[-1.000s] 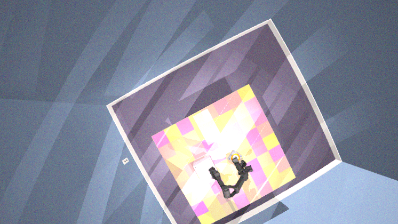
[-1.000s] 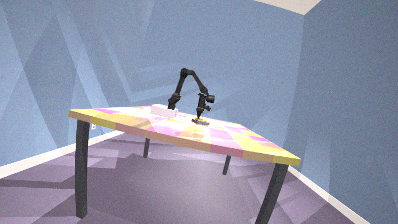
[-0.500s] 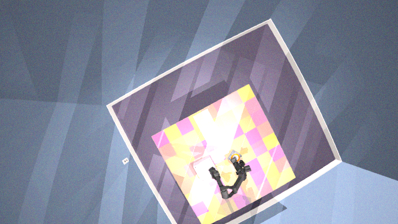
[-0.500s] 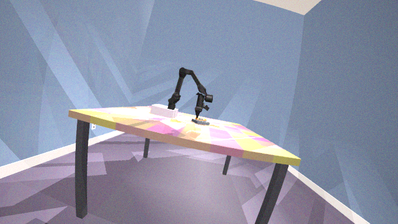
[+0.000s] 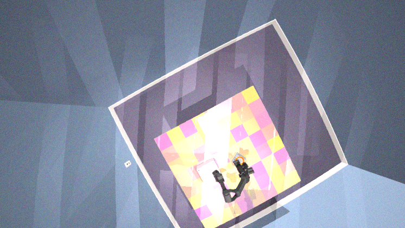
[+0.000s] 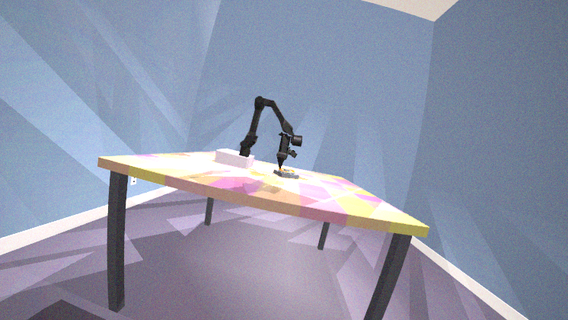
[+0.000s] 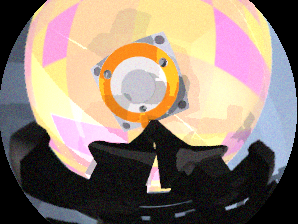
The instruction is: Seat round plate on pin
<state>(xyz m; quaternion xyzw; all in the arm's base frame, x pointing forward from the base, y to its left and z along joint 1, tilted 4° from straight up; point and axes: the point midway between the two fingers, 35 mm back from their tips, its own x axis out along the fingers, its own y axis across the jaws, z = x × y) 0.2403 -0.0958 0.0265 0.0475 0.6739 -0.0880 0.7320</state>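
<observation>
"Black are the fingers of the gripper (image 5: pixel 236 163) (image 6: pixel 279 168) (image 7: pixel 156 122), and they are closed together, narrow, with nothing held. Where is the plate?"

"The round plate (image 5: pixel 244 160) (image 6: pixel 291 171) (image 7: pixel 108 59) is just beyond the fingertips, on its base (image 5: pixel 237 154) (image 6: pixel 285 175) (image 7: pixel 166 46). In the wrist view, the tips reach its near edge, beside a small orange part. If they touch it, I cannot tell."

"And the arm (image 5: pixel 241 185) (image 6: pixel 254 121), how does it stand?"

"Behind the fingers, the wrist is above them, and the gripper points steeply down. From there the forearm slopes up to a high bend, then the other link goes down toward the white box (image 5: pixel 208 169) (image 6: pixel 233 158). The exterior view shows this height well; from the top it looks like a bent V, and the gripper covers some of the plate."

"What does the wrist view add?"

"It shows the orange ring, the grey round centre (image 7: pixel 137 85) and small dark holes in the plate. The base corners look out around it. But whether the pin is inside a hole, or the plate is flat, I cannot tell. Farthest from the fingers, only the exterior view shows the dark table legs (image 6: pixel 116 238), under the colourful table top (image 5: pixel 258 141) (image 6: pixel 238 194)."
</observation>
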